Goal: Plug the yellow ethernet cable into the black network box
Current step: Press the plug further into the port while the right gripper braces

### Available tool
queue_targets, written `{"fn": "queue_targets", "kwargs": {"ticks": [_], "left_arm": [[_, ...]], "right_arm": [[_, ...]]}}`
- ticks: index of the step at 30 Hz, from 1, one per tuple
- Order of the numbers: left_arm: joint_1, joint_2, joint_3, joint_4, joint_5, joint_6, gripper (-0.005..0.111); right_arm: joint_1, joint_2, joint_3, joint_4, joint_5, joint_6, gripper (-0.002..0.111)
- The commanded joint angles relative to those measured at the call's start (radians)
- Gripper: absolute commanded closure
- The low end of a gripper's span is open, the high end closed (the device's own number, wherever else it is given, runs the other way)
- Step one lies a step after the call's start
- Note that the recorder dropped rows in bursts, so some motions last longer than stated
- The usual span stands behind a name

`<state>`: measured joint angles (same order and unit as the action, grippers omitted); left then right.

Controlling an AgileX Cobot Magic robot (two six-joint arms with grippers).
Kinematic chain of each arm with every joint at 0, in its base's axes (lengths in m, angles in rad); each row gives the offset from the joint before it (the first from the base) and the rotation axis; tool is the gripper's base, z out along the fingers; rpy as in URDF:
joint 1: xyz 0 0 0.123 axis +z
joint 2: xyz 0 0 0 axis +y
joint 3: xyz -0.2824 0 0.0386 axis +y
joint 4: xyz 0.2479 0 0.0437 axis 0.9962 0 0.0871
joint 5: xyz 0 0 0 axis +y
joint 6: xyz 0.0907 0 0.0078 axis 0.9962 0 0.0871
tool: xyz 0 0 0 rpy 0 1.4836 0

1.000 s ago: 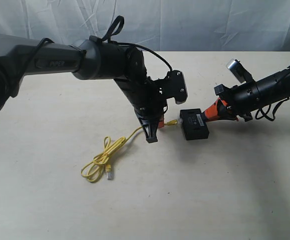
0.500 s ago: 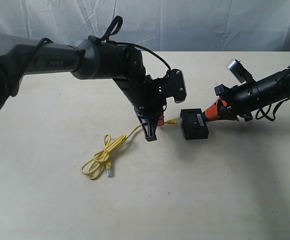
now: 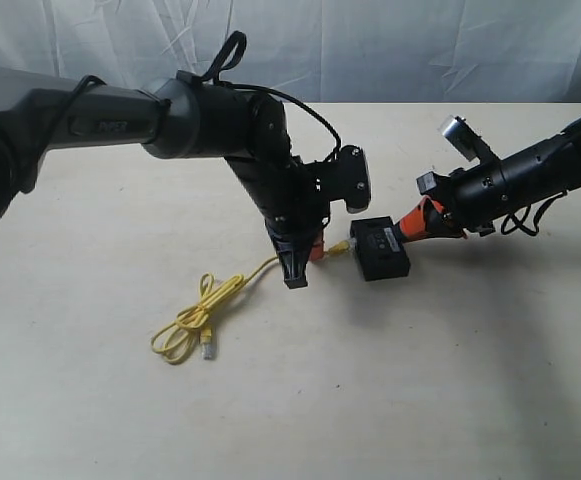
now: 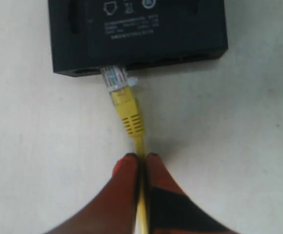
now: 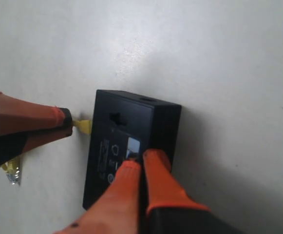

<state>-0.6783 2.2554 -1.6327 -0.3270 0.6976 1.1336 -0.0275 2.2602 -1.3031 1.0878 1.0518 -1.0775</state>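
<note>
Two pairs of orange-tipped fingers are mine, and both pairs are pressed together. My left gripper is pinched tight on the yellow ethernet cable, taking the cord just behind its ribbed yellow boot, so the boot sticks out past my fingertips toward the black network box. The clear plug on that end touches the ported side of the box, its nose at the mouth of one port and tilted a little off square. From the wrist view I cannot tell how far in it sits, if at all. My right gripper has its fingers closed against each other with nothing between them. Their tips rest on the top face of the box, right at the small white label, and they reach in from the side away from the ports. The box lies flat on the pale table. Behind my left gripper the cable trails across the table to a loose coil, well apart from the box, with a second plug lying at the coil's edge.
</note>
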Motion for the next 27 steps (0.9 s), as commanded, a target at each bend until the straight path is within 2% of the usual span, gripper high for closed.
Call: {"fn": "queue_targets", "kwargs": {"ticks": [1, 21, 27], "left_arm": [[-0.011, -0.023, -0.002, -0.062, -0.022, 0.003, 0.107], [-0.011, -0.029, -0.002, -0.053, -0.119, 0.058, 0.107], [-0.011, -0.021, -0.002, -0.15, -0.127, 0.124, 0.107]], "right_arm": [[0.03, 0.017, 0.011, -0.05, 0.01, -0.018, 0.108], [0.03, 0.017, 0.011, -0.052, 0.014, -0.022, 0.108], [0.034, 0.017, 0.011, -0.042, 0.031, -0.022, 0.108]]}}
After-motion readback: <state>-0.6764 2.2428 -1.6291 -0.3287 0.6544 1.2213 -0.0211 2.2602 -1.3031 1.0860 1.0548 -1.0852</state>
